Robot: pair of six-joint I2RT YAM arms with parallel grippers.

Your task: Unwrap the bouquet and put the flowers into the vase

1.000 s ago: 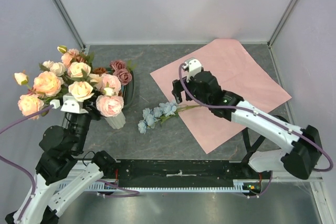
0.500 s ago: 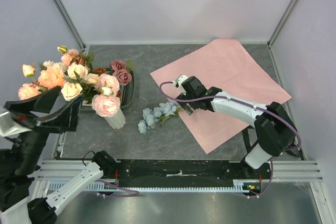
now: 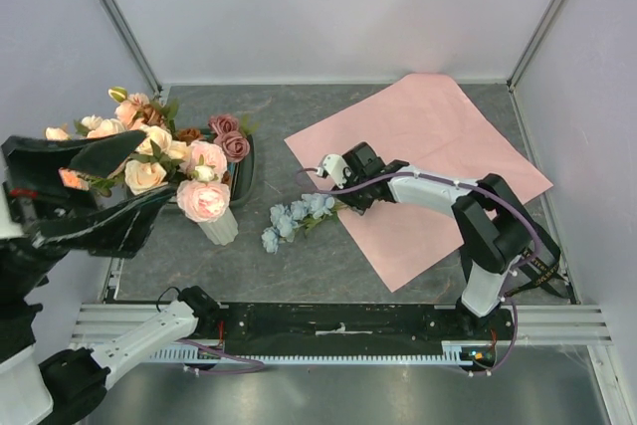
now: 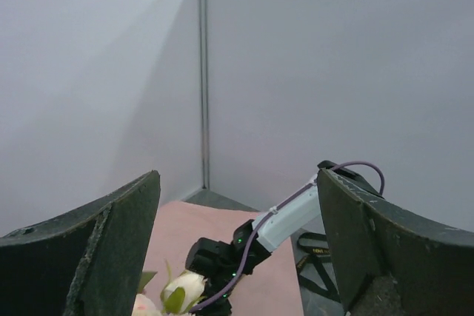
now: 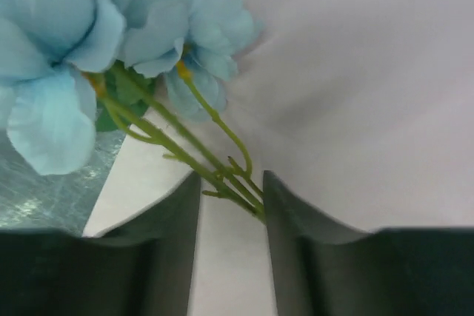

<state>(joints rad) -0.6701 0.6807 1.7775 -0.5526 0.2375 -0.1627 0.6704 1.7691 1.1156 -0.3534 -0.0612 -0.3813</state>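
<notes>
Only loose item in view: blue sprig, flat on the table. Blooms toward 8 o'clock, bare stem ends toward 2 o'clock, just over the left edge of the pink sheet. Long axis 8-to-2 in the overhead view.

Right fingers: low over those stem ends, one on either side, parted. Gap wider than the thin green stems, nothing clamped yet. Blooms at 8 o'clock from the fingertips.

Vase: white, ribbed, upright, near the sprig at its 9 o'clock. Already stocked with peach, cream and pink roses. Dark tray just behind.

Left fingers: spread wide, empty, raised high at 9 o'clock of the vase, well apart from the sprig.

Judgement: right arm clearly the nearer — likely next, closing across the stems, then a carry toward 9 o'clock.
</notes>
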